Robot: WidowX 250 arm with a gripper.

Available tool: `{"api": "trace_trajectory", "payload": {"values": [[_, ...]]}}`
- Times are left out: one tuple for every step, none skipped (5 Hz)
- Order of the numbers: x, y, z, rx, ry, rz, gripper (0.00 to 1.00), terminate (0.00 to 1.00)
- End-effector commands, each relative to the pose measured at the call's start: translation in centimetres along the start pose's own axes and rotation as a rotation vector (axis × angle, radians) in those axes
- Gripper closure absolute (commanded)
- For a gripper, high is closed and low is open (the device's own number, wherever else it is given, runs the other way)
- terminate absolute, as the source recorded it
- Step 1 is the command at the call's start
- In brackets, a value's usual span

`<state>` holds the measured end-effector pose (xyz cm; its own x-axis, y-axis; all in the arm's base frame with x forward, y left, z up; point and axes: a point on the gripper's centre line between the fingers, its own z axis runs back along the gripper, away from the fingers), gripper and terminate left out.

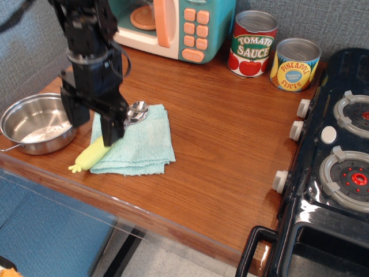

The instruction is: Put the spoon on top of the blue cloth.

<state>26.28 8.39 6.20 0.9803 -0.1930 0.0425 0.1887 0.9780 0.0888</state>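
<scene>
The spoon (90, 156) lies slantwise on the left part of the blue cloth (147, 143). Its silver bowl rests at the cloth's back edge. Its yellow-green handle sticks out over the cloth's front left edge onto the wooden counter. My black gripper (94, 130) hangs just above the spoon's middle with its fingers (113, 130) spread apart. It looks open and holds nothing. The middle of the spoon is hidden behind one finger.
A steel pot (34, 122) stands just left of the cloth. A toy microwave (176, 26), a tomato sauce can (252, 43) and a pineapple can (295, 63) line the back. A toy stove (334, 173) fills the right. The counter's front edge is near.
</scene>
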Motion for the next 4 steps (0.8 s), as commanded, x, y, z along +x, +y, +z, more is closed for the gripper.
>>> {"api": "trace_trajectory", "payload": {"values": [[-0.96, 0.66, 2.75, 0.015, -0.072, -0.030, 0.00, 0.00], [-0.96, 0.66, 2.75, 0.015, -0.072, -0.030, 0.00, 0.00], [-0.96, 0.66, 2.75, 0.015, -0.072, -0.030, 0.00, 0.00], [-0.96, 0.66, 2.75, 0.015, -0.072, -0.030, 0.00, 1.00]]}}
